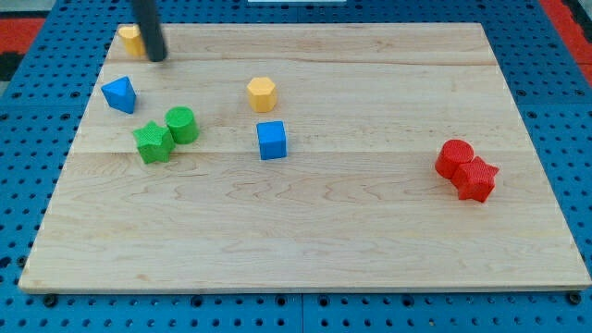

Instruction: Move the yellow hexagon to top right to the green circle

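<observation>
My tip [158, 58], a bare rod with no jaws to open or close, is moving near the wooden board's [370, 231] eleven o'clock corner, in front of a second yellow block [130, 39]. The yellow hexagon [262, 92] sits well apart, at two o'clock from the green circle [181, 124], so I judge it roughly placed.

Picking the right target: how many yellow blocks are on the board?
2. The yellow hexagon sits top centre, above the blue cube. Another yellow block is at top left, partly hidden behind my tip.
</observation>
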### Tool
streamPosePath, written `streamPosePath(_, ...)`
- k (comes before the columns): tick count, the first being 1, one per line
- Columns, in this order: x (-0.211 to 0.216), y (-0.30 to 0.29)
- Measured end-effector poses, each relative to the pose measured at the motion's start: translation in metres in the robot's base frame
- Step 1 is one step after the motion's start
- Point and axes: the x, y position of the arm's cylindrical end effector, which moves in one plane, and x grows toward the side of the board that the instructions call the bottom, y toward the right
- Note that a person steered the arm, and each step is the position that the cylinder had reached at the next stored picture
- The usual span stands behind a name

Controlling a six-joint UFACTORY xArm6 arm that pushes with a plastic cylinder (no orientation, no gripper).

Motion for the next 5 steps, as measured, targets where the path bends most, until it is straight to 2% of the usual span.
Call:
streamPosePath(1, 0.051, -0.011)
streamPosePath(2, 0.087, 0.025)
streamPosePath(3, 0.058, 0.075)
streamPosePath(4, 0.020, 0.193)
streamPosePath(5, 0.027, 0.238)
